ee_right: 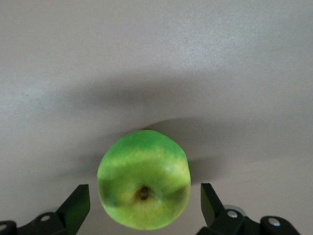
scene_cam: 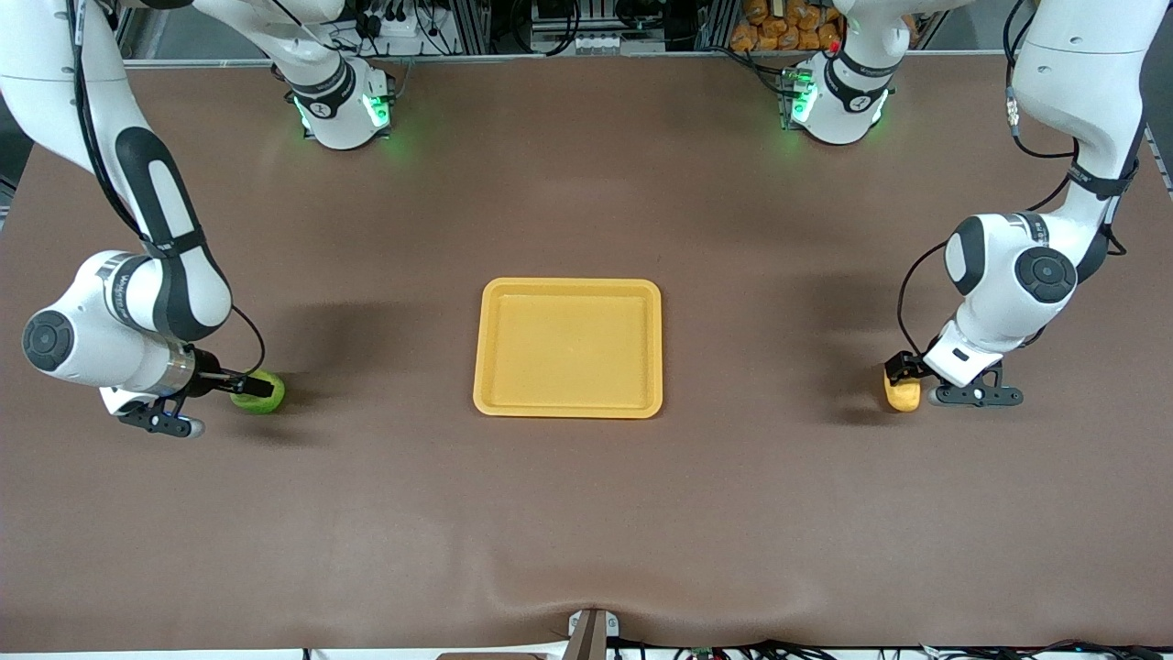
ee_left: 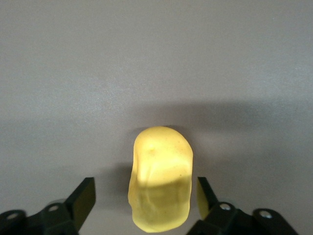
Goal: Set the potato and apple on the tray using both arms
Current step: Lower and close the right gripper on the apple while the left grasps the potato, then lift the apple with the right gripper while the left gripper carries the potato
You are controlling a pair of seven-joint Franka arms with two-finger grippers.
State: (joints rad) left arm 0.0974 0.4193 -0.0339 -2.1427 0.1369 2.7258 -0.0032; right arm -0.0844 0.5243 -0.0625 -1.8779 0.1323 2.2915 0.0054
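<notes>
From the front camera, the yellow-orange tray [scene_cam: 568, 348] lies flat in the middle of the brown table [scene_cam: 586, 513], holding nothing. The green apple [scene_cam: 259, 392] rests on the table toward the right arm's end, about level with the tray's nearer rim. The right gripper [scene_cam: 240, 385] is low at it, its fingers reaching over the fruit. The pale-yellow potato [scene_cam: 902, 392] lies toward the left arm's end, also well apart from the tray, with the left gripper [scene_cam: 903, 371] down at it.

In the left wrist view the potato [ee_left: 160, 178] is a smooth, slightly lumpy oblong lying between the spread fingers [ee_left: 83, 198] of the left gripper [ee_left: 145, 198]; gaps show on both sides, wider on one.

In the right wrist view the apple [ee_right: 144, 179] is round and bright green, its dark stem dimple showing. The right gripper [ee_right: 145, 203] straddles it, fingers [ee_right: 78, 205] wide and clear of the skin.
</notes>
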